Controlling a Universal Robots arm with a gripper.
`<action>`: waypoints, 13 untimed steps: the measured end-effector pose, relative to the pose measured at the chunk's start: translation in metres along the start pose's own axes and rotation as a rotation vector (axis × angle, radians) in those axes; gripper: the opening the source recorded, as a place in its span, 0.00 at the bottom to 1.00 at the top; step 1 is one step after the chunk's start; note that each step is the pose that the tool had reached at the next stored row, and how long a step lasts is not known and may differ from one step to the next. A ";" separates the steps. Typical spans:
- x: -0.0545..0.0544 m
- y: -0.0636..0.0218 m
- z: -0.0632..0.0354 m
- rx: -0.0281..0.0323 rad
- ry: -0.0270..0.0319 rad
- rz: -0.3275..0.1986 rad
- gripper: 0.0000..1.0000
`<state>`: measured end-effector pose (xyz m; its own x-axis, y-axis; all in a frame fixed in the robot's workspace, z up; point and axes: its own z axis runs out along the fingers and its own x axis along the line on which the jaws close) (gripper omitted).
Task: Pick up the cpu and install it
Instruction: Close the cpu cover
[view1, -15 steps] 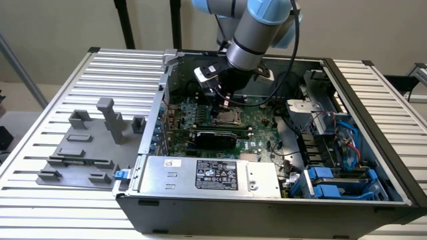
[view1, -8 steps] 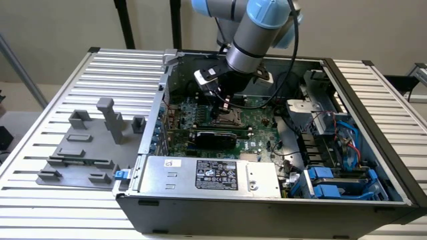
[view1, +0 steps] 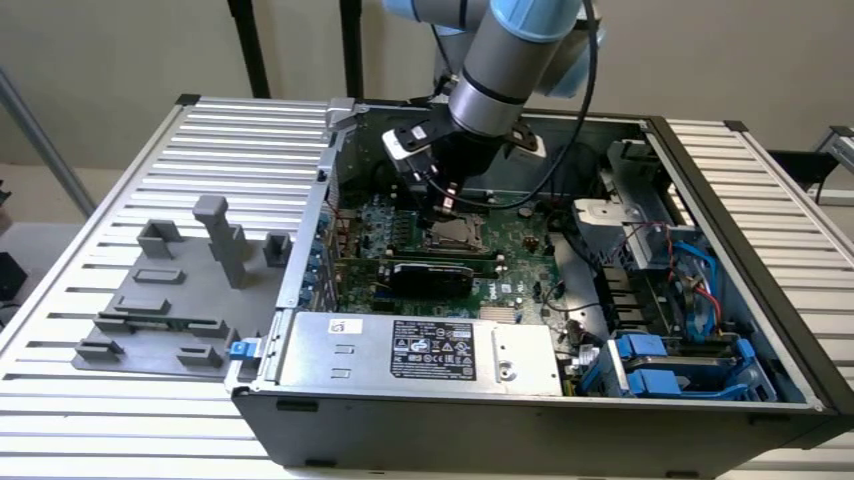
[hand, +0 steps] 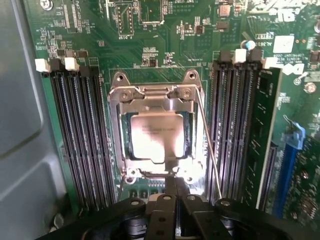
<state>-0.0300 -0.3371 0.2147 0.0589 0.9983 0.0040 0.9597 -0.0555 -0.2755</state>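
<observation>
The cpu (hand: 155, 135) is a pale silver square lying flat inside the metal socket frame (hand: 116, 107) on the green motherboard (hand: 165, 45). In the exterior view the cpu (view1: 451, 238) sits in the middle of the board in the open computer case. My gripper (hand: 173, 181) is shut with its two dark fingers pressed together, tips at the edge of the socket frame beside the cpu, nothing visibly held. Seen from the exterior view, the gripper (view1: 445, 205) hangs just above the socket. A thin wire lever (hand: 207, 140) runs along one side of the frame.
Empty memory slots (hand: 80, 135) flank the socket, with a green memory stick (hand: 265, 125) beyond the other bank. A black card (view1: 427, 275), a silver power supply (view1: 414, 350) and blue drive bays (view1: 681, 360) crowd the case. A grey fixture (view1: 174, 290) lies at the exterior view's left.
</observation>
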 end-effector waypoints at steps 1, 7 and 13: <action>-0.001 -0.0028 -0.0015 0.0000 0.0018 -0.001 0.11; -0.003 -0.0210 -0.0053 0.0006 0.0127 -0.003 0.11; -0.004 -0.0238 -0.0046 0.0006 0.0124 -0.002 0.11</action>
<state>-0.0518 -0.3394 0.2257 0.0601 0.9981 0.0166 0.9597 -0.0532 -0.2761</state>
